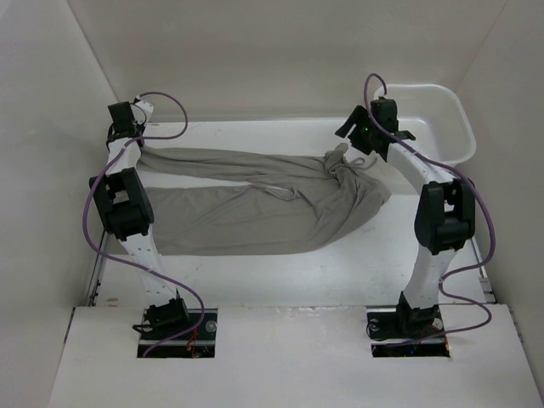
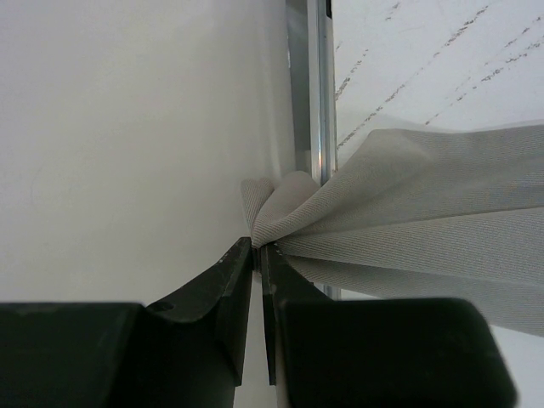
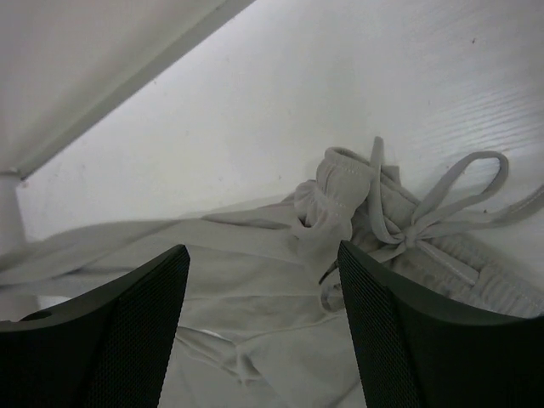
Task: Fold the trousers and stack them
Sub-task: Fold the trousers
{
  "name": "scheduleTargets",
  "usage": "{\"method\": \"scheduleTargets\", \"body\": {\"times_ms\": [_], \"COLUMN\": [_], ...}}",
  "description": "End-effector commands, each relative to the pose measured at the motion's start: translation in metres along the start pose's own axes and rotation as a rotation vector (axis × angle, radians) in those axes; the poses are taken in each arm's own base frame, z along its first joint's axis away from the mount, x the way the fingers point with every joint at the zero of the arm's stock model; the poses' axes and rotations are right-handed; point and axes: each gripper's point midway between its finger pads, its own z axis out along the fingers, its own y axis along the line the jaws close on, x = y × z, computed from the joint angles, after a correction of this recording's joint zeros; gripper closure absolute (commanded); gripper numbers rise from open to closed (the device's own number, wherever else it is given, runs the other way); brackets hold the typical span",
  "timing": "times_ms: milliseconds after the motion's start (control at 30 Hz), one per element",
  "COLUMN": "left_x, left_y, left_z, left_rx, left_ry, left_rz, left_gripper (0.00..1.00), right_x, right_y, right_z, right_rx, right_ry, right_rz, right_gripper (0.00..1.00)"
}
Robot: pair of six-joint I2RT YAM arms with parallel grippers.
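Note:
The grey-taupe trousers (image 1: 263, 200) lie spread across the table, legs running left, bunched waistband with a tied drawstring (image 3: 416, 223) at the right. My left gripper (image 2: 257, 246) is at the far left by the wall, shut on the end of the upper trouser leg (image 2: 399, 212), which it holds lifted off the table. In the top view it sits at the far left corner (image 1: 127, 127). My right gripper (image 1: 355, 127) is open and empty, hovering just above the waistband (image 3: 357, 191).
A white plastic tub (image 1: 433, 119) stands at the far right behind the right arm. White walls close in on the left (image 2: 127, 153), the back and the right. A metal rail (image 2: 319, 93) runs along the table's left edge.

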Motion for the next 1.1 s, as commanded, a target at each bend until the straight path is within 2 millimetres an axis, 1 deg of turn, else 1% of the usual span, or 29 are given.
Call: {"method": "scheduleTargets", "body": {"times_ms": [0,67,133,167,200,267,300,367,467,600,767,800,833,867,933,967,1000,1033,1067], "left_x": [-0.029,-0.030,-0.030,-0.030,-0.030,-0.030,-0.030,-0.032,-0.032,-0.031,-0.031,-0.031,-0.031,-0.032,-0.031,-0.031,-0.031,-0.032,-0.032], "left_y": [0.032,0.031,0.029,0.028,0.026,0.025,0.024,0.023,0.025,0.024,0.027,0.028,0.028,0.029,0.030,0.030,0.030,0.031,0.031], "left_z": [-0.026,-0.027,-0.027,-0.027,-0.027,-0.028,-0.028,-0.028,-0.026,-0.027,-0.029,-0.029,-0.029,-0.030,-0.030,-0.030,-0.030,-0.031,-0.031], "left_rx": [-0.073,-0.072,-0.068,-0.066,-0.063,-0.059,-0.057,-0.056,-0.060,-0.061,-0.067,-0.068,-0.067,-0.067,-0.069,-0.069,-0.069,-0.069,-0.068], "left_ry": [-0.071,-0.075,-0.074,-0.074,-0.075,-0.077,-0.076,-0.079,-0.080,-0.075,-0.076,-0.077,-0.077,-0.079,-0.080,-0.080,-0.080,-0.082,-0.084], "left_rz": [-0.015,-0.016,-0.016,-0.016,-0.015,-0.015,-0.013,-0.006,-0.005,-0.008,-0.007,-0.008,-0.008,-0.009,-0.010,-0.010,-0.009,-0.009,-0.009], "left_gripper": [0.91,0.91,0.91,0.91,0.91,0.91,0.91,0.90,0.90,0.90,0.90,0.90,0.90,0.90,0.90,0.90,0.90,0.90,0.90], "right_x": [0.003,0.013,0.029,0.036,0.045,0.057,0.065,0.069,0.074,0.083,0.102,0.105,0.107,0.110,0.115,0.119,0.122,0.125,0.128], "right_y": [0.027,0.009,-0.027,-0.049,-0.073,-0.106,-0.117,-0.141,-0.162,-0.169,-0.178,-0.180,-0.183,-0.185,-0.189,-0.192,-0.195,-0.199,-0.203], "right_z": [-0.034,-0.048,-0.067,-0.078,-0.090,-0.107,-0.112,-0.115,-0.107,-0.086,-0.079,-0.079,-0.079,-0.079,-0.081,-0.083,-0.086,-0.092,-0.098], "right_rx": [0.009,0.110,0.277,0.376,0.477,0.617,0.665,0.738,0.788,0.789,0.822,0.829,0.834,0.838,0.834,0.831,0.837,0.844,0.853], "right_ry": [-0.060,-0.099,-0.154,-0.181,-0.203,-0.223,-0.209,-0.189,-0.146,-0.072,0.001,0.013,0.023,0.032,0.050,0.061,0.067,0.070,0.072], "right_rz": [-0.126,-0.081,-0.013,0.021,0.053,0.091,0.096,0.106,0.115,0.098,0.108,0.108,0.108,0.112,0.131,0.147,0.158,0.173,0.186], "right_gripper": [0.27,0.32,0.34,0.35,0.34,0.33,0.31,0.28,0.27,0.24,0.23,0.26,0.31,0.40,0.63,0.82,0.91,0.96,0.98]}}
